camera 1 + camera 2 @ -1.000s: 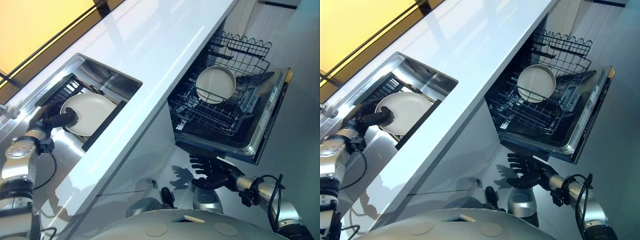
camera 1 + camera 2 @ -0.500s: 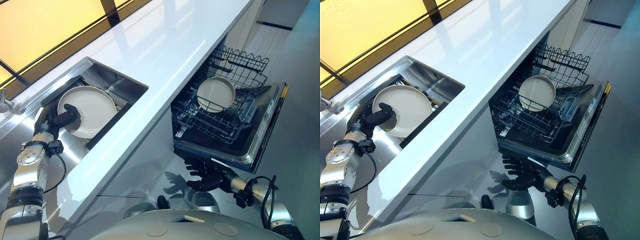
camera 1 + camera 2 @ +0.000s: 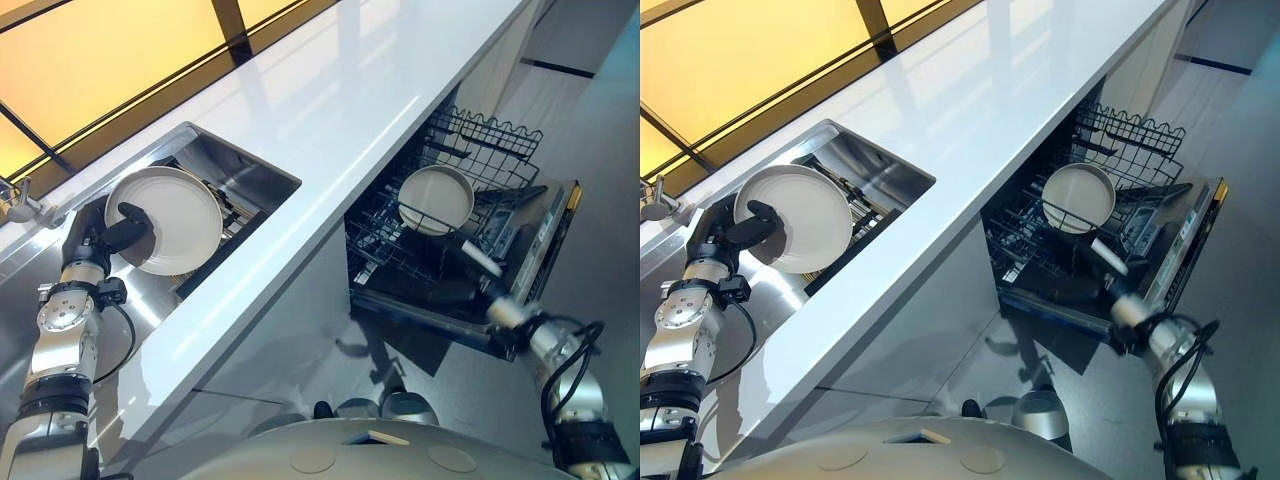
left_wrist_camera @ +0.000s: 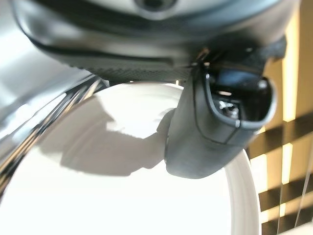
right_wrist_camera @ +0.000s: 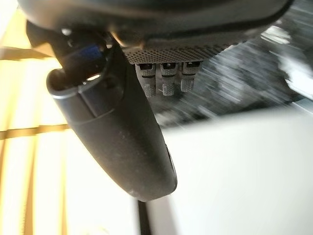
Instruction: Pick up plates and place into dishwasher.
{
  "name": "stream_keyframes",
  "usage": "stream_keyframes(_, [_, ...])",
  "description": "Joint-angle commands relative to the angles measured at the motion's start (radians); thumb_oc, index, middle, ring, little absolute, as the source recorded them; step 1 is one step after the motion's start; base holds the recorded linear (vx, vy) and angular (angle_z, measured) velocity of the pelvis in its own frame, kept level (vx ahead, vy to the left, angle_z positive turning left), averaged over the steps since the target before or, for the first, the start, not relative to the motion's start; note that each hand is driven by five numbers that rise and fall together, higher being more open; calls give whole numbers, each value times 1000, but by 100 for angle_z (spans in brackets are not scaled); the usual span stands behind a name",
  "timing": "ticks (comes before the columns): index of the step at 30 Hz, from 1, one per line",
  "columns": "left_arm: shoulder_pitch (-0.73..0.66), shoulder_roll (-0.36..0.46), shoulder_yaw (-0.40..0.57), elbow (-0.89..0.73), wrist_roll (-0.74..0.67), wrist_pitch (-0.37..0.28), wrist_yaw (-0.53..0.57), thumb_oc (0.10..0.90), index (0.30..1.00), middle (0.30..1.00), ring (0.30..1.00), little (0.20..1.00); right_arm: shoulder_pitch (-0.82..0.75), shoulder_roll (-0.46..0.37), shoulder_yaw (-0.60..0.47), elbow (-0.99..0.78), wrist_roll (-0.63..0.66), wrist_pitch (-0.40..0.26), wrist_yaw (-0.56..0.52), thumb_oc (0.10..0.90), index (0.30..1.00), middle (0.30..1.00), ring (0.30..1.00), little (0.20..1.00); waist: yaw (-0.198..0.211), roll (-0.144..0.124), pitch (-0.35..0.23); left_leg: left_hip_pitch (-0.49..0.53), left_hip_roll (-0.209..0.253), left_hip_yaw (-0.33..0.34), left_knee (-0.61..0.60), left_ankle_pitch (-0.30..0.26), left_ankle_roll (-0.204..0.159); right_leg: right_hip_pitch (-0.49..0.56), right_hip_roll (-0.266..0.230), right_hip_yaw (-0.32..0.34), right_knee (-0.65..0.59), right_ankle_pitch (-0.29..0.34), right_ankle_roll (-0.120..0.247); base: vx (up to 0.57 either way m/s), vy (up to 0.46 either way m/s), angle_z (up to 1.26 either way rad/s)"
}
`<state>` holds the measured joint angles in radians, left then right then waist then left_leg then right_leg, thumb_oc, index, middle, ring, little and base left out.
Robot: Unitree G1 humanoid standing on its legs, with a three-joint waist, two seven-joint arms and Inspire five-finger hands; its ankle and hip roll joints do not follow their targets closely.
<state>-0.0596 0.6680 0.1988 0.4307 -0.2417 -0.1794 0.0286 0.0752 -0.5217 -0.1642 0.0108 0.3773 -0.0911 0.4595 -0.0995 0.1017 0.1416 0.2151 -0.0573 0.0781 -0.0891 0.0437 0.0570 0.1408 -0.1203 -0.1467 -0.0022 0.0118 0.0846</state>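
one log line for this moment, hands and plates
left hand: pinching white plate lifted over sink | right hand: by dishwasher rack, fingers unclear | rack: one plate loaded

Looking like a kitchen: long white countertop [image 3: 330,90] running diagonally, steel sink [image 3: 215,165] at left, open dishwasher [image 3: 470,250] at right.

The left hand [image 3: 108,232], thumb clamped across the face of the white plate [image 3: 172,215], now holds that plate lifted clear of the sink [image 3: 240,170], nearly flat above its fingers, where a second ago it lay low in the basin. The right hand [image 3: 468,258] has risen from down by the floor and now reaches into the open dishwasher [image 3: 540,260], over the lower rack [image 3: 400,255], just beside the bowl [image 3: 436,198] standing there.
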Motion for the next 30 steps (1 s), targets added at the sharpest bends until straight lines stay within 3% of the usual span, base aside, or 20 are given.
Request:
stream_keyframes(1, [-168,142,88,-139,111,-204,120,100,300,300,300,200,-165,-19,-46,-196,117,-155,-18,800,900,900,900,900,39,8,-82,-29,-44,-38,19,-68,-5,-31,76,-27,99,-107,-38,-112,-106,8])
stream_keyframes(5, [-209,158,82,-246,173,-249,172,100,300,300,300,200,-273,12,-25,-284,161,-102,-9,800,900,900,900,900,64,1,-100,-35,-34,-53,4,-64,-21,-16,95,-41,78,-117,-52,-137,-105,21])
stream_keyframes(12, [-289,159,-3,-388,289,-301,239,100,300,300,300,200,-420,62,121,-329,225,19,-7,800,900,900,900,900,98,-24,-125,-58,-20,-65,2,-63,-33,-15,116,-50,57,-123,-67,-110,-81,13])
stream_keyframes(15, [-323,147,-53,-424,365,-343,313,100,300,300,300,200,-464,73,195,-325,219,18,-33,800,900,900,900,900,110,-37,-131,-63,-17,-68,2,-65,-33,-10,124,-53,46,-124,-72,-69,-70,12])
stream_keyframes(24, [-393,62,-199,-505,584,-375,494,100,300,300,300,200,-553,130,349,-305,198,-21,-179,800,900,900,900,900,125,-61,-141,-69,-11,-63,2,-73,-29,-5,133,-55,23,-117,-68,-45,-48,5])
stream_keyframes(30, [-394,-7,-281,-546,639,-380,535,100,300,300,300,200,-539,157,406,-301,180,-69,-240,800,900,900,900,900,123,-67,-142,-70,-9,-53,2,-77,-25,-6,134,-49,16,-108,-61,-6,-5,0])
